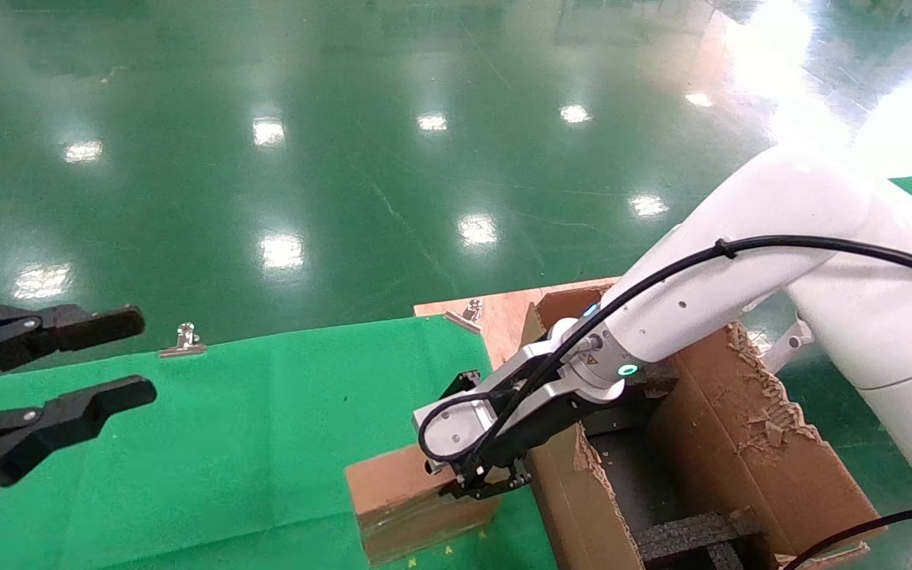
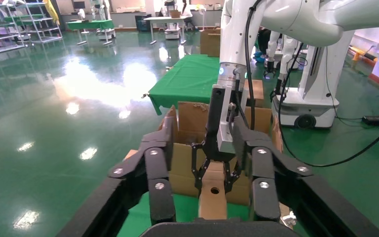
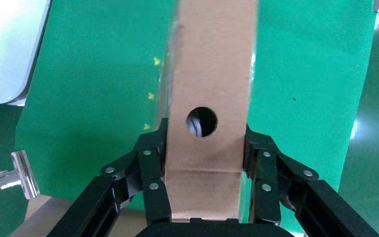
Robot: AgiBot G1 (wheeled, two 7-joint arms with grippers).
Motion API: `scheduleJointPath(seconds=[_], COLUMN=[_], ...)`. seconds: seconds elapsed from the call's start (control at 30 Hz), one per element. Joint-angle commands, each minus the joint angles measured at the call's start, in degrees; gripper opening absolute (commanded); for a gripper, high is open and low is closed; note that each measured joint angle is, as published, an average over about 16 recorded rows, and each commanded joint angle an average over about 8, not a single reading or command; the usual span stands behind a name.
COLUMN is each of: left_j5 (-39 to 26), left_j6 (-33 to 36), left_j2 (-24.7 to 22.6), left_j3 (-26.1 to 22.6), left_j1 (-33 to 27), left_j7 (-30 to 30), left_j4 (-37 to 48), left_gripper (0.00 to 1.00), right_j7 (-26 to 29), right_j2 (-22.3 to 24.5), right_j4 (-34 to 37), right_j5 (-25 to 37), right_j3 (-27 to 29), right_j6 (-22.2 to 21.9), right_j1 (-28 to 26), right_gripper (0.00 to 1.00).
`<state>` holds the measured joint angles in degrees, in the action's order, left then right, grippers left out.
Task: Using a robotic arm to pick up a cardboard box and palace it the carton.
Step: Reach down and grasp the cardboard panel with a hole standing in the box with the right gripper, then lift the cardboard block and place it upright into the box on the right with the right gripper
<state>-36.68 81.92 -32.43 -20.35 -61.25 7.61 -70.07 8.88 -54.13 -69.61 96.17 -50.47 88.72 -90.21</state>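
Observation:
The small brown cardboard box (image 1: 400, 495) lies on the green cloth beside the carton; it also shows in the left wrist view (image 2: 213, 197) and, with its round hole, in the right wrist view (image 3: 209, 74). My right gripper (image 1: 476, 483), on the white robotic arm (image 1: 741, 237), reaches down over the carton's near wall. In the right wrist view (image 3: 205, 133) its fingers (image 3: 153, 168) straddle the box's end. The large torn-flapped carton (image 1: 749, 443) stands at the right. My left gripper (image 1: 127, 356) is open and empty at the far left.
Black foam inserts (image 1: 693, 534) lie inside the carton. Metal clips (image 1: 183, 340) (image 1: 468, 313) hold the green cloth (image 1: 266, 443) at its far edge. A wooden board (image 1: 503, 317) lies under the carton. Glossy green floor lies beyond the table.

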Motion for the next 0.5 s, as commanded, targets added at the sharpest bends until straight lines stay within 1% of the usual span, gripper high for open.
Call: scheduleJointPath(seconds=[0.03, 0.3, 0.4, 0.5], left_j5=[0.0, 0.0, 0.0, 0.0], left_j6=[0.0, 0.0, 0.0, 0.0], left_j2=[0.0, 0.0, 0.0, 0.0], left_j3=[0.0, 0.0, 0.0, 0.0], left_j1=[0.0, 0.0, 0.0, 0.0], left_j7=[0.0, 0.0, 0.0, 0.0], left_j4=[0.0, 0.0, 0.0, 0.0], left_gripper=[1.0, 1.0, 1.0, 1.0], right_j7=[0.0, -0.2, -0.9, -2.5], right_j2=[0.0, 0.2, 0.4, 0.6], right_j4=[0.0, 0.3, 1.2, 3.1], right_j5=[0.0, 0.1, 0.0, -0.6], right_j3=[0.0, 0.1, 0.2, 0.5], right_j6=[0.0, 0.0, 0.2, 0.8], right_j1=[0.0, -0.5, -1.8, -4.4], right_gripper=[0.0, 0.0, 0.0, 0.0])
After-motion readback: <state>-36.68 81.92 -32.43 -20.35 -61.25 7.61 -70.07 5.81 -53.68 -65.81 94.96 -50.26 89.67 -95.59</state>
